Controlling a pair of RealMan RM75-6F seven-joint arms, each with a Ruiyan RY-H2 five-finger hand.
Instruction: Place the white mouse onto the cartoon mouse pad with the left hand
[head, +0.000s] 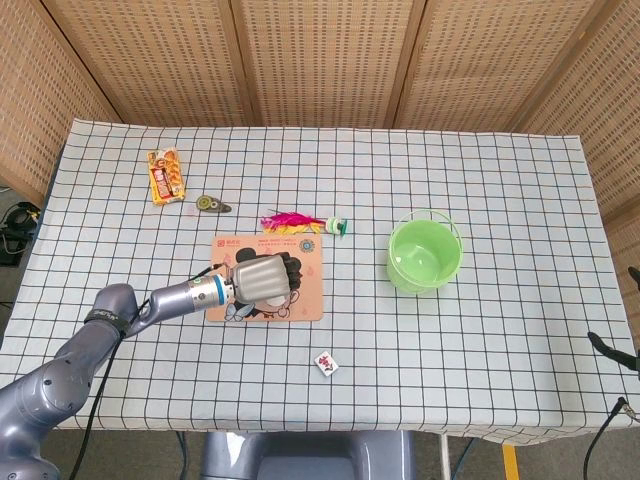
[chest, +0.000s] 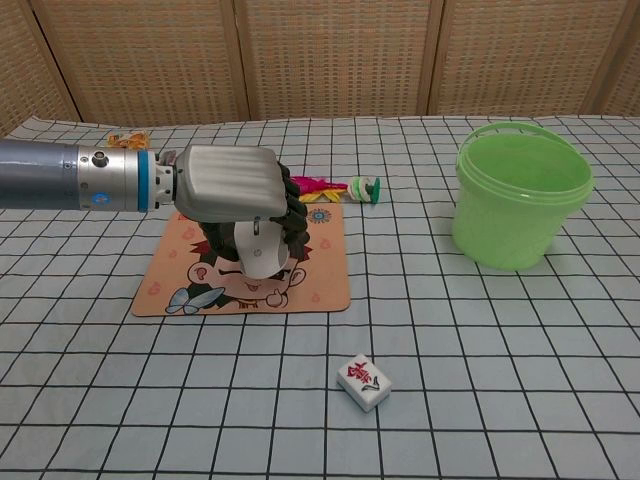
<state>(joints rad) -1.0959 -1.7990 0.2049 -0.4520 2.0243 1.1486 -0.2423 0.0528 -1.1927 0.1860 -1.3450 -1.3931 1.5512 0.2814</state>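
My left hand reaches in from the left and grips the white mouse from above, fingers curled round its sides. The mouse hangs nose-up over the middle of the cartoon mouse pad, over the drawn girl's face. I cannot tell whether it touches the pad. In the head view the hand hides the mouse. Of my right hand only dark fingertips show at the right edge of the head view, spread apart and holding nothing.
A green bucket stands right of the pad. A mahjong tile lies in front of it. Behind the pad lie a feather shuttlecock, a small green correction tape and a snack pack.
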